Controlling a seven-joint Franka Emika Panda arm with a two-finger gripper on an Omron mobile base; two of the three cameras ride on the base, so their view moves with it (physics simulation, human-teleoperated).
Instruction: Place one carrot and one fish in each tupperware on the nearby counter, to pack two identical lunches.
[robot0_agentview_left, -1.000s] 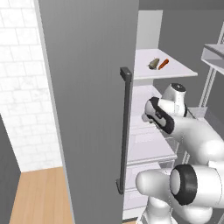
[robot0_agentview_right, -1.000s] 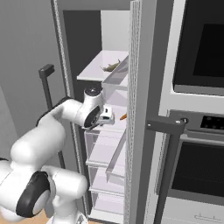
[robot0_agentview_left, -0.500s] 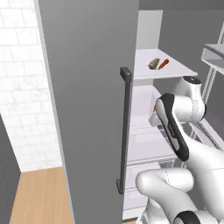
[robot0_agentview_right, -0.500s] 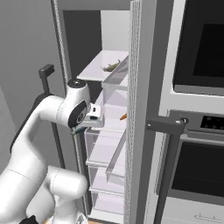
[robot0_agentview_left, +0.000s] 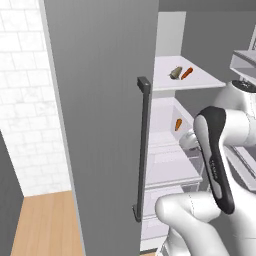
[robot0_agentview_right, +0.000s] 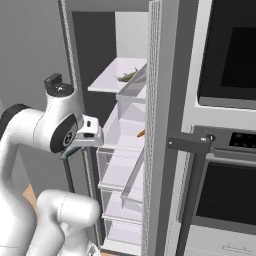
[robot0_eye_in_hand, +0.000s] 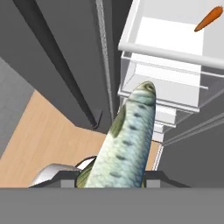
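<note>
A silvery-green fish (robot0_eye_in_hand: 129, 140) rises from the bottom centre of the hand view toward the middle of the frame, its tail end seated between the finger tips of the gripper (robot0_eye_in_hand: 114, 177), whose jaws are clamped on it. Compared with a second ago, the hand has pulled back out of the fridge: earlier the wrist sat up beside the shelves, and now the forearm has swung down and across the lower right of the left base view, with the hand low by the drawer fronts. That suggests one fish is picked and on its way out, with the tupperware still to be reached. Left behind, a carrot (robot0_agentview_left: 178, 124) lies on the middle shelf at centre right of the left base view, and it shows again at the upper right of the hand view. On the top shelf (robot0_agentview_left: 200, 82), a second carrot (robot0_agentview_left: 186, 73) lies just beside a second fish (robot0_agentview_left: 175, 73). In the right base view the arm bends at centre left, the elbow high, the hand pointing toward the clear drawers (robot0_agentview_right: 120, 172). The open fridge door (robot0_agentview_left: 105, 115) stands at centre left of the left base view.
</note>
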